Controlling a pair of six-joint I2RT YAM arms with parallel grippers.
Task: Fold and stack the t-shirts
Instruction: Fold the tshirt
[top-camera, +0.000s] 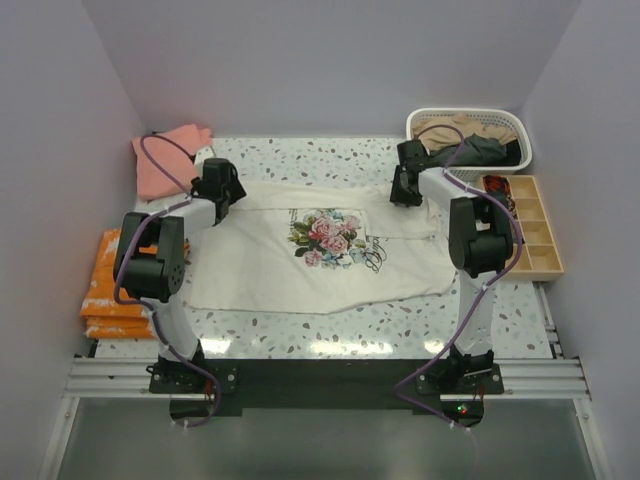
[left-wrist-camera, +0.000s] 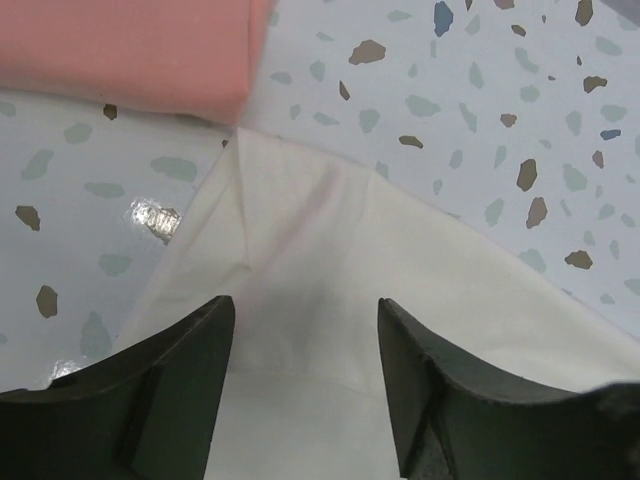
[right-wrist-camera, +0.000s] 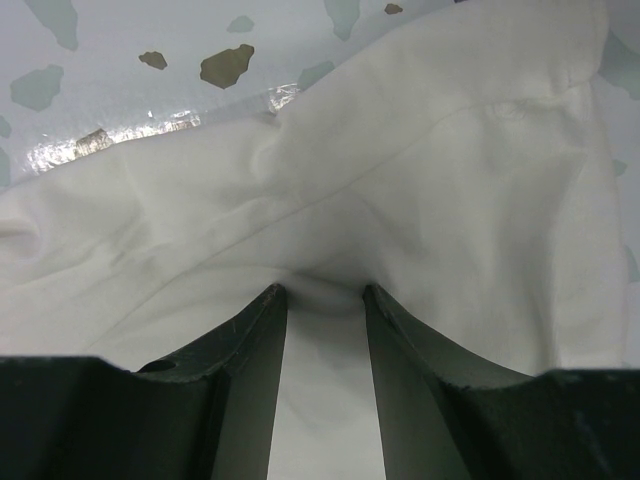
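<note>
The left pincer (left-wrist-camera: 305, 310) stands open over a corner of the cream t-shirt (top-camera: 320, 260), which lies spread flat between both pincers. Just beyond its tips is the edge of the salmon-pink t-shirt (left-wrist-camera: 130, 50), almost touching that corner, and bare table (left-wrist-camera: 480, 110) opens to its right. The right pincer (right-wrist-camera: 322, 295) is part open at a raised fold of the cream cloth and is not gripping it. Beyond it, to its right, a white basket (top-camera: 416, 122) holds a tan t-shirt (top-camera: 470, 127) and a dark grey t-shirt (top-camera: 482, 150).
</note>
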